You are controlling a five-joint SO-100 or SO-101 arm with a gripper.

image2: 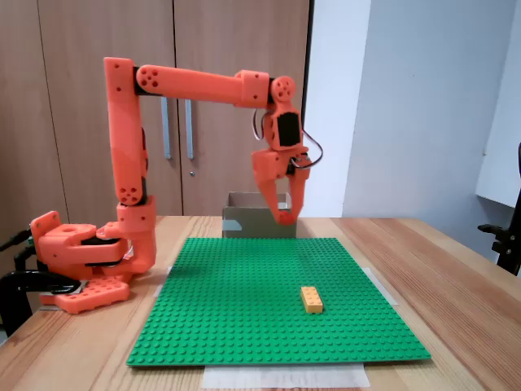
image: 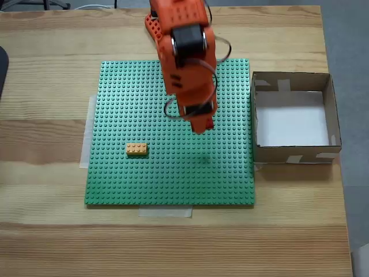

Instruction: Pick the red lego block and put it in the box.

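My orange gripper hangs above the right middle of the green baseplate, fingers pointing down and drawn together. A small darker red piece, the red lego block, peeks out at the fingertips, mostly hidden by them. In a fixed view from the side, the gripper is well clear of the plate, in front of the box. The brown cardboard box with its white floor sits just right of the baseplate, apart from the gripper.
An orange-yellow brick lies on the baseplate left of the gripper; it is also on the plate's near side. The arm's base stands at the table's far left. Tape strips hold the plate to the wooden table.
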